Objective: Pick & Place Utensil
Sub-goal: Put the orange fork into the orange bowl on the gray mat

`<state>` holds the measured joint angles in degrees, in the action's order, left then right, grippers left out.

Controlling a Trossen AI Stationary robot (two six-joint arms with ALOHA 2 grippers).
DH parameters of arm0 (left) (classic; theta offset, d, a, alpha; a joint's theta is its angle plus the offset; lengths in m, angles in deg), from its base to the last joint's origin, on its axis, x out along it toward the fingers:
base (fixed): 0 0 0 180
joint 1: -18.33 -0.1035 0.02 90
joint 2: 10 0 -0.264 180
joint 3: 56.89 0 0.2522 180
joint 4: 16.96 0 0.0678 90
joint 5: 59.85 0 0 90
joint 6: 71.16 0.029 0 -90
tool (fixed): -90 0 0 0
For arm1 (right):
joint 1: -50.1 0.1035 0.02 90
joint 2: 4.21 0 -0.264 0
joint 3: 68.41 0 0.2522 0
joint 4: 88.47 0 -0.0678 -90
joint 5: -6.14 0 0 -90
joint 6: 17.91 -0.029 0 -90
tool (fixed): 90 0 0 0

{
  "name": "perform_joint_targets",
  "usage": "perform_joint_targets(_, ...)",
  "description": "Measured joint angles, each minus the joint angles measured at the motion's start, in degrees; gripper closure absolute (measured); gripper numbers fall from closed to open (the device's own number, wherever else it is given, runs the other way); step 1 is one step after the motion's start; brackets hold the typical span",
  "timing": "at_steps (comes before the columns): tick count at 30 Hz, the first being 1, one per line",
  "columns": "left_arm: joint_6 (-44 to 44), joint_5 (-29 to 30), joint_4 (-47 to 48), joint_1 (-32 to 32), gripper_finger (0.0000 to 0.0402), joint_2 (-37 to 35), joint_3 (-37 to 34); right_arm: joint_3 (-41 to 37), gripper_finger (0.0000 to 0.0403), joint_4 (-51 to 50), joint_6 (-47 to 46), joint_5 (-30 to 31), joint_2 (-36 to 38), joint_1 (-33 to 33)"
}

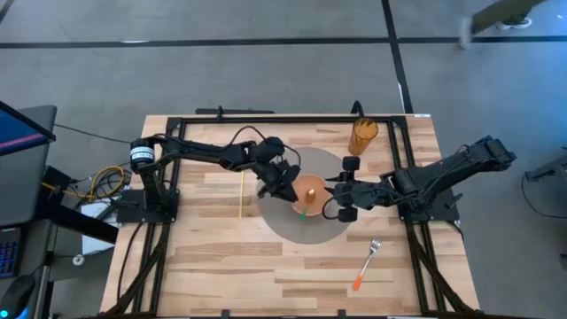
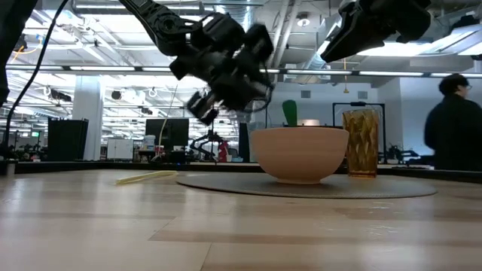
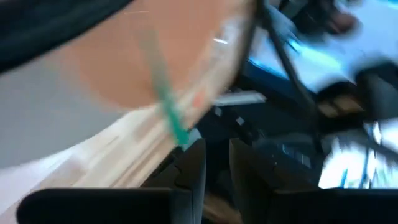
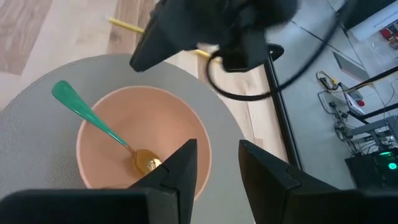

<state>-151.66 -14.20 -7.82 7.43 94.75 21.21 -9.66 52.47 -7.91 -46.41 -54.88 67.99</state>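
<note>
- light wooden desk (image 1: 221, 266) carries a round grey mat (image 1: 306, 232), so the peach ceramic bowl (image 4: 142, 138) is centred.
- green-handled gold spoon (image 4: 93, 118) is leaned inside the bowl, already placed.
- left gripper (image 1: 282, 188) fingers are parted, empty.
- right gripper (image 4: 217, 163) fingers are parted, empty, above the bowl rim.

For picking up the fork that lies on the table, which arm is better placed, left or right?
Probably the right. The fork lies on the right side of the table, nearer the right gripper at the bowl. The left gripper would have to reach across the bowl.
</note>
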Motion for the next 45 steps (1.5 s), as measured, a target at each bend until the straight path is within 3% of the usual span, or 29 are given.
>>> perform_joint_targets(5, 17.8, -1.4, -9.6, 0.4, 0.033, -1.4, 0.0, 0.0, 0.0291, 0.0, -2.1, -0.1, 0.0, 0.0)
perform_joint_targets(14, 56.1, 10.4, -9.3, 5.9, 0.033, -15.2, -0.2, 0.0, 0.0291, 0.1, -19.0, -0.1, -0.5, 0.2)
perform_joint_targets(19, 69.0, 18.0, -8.3, 10.1, 0.033, -25.2, -5.2, 0.0, 0.0291, 0.2, -28.5, 0.0, -2.7, 2.0)
perform_joint_targets(24, 74.2, 29.2, -7.9, 14.0, 0.033, -34.5, -15.1, 0.0, 0.0291, 0.3, -35.6, -0.4, -6.1, 6.0)
perform_joint_targets(30, 73.9, 42.9, -8.0, 17.5, 0.033, -43.4, -26.2, 3.9, 0.0286, -0.4, -39.8, -8.4, -11.5, 11.3)
perform_joint_targets(38, 73.8, 48.9, -8.7, 20.9, 0.033, -51.2, -32.5, 13.8, 0.0271, -12.3, -56.8, -14.5, -18.4, 15.9)
perform_joint_targets(45, 74.3, 49.2, -11.2, 20.0, 0.033, -53.6, -32.7, 14.5, 0.027, -21.4, -90.2, -25.2, -23.3, 21.2)
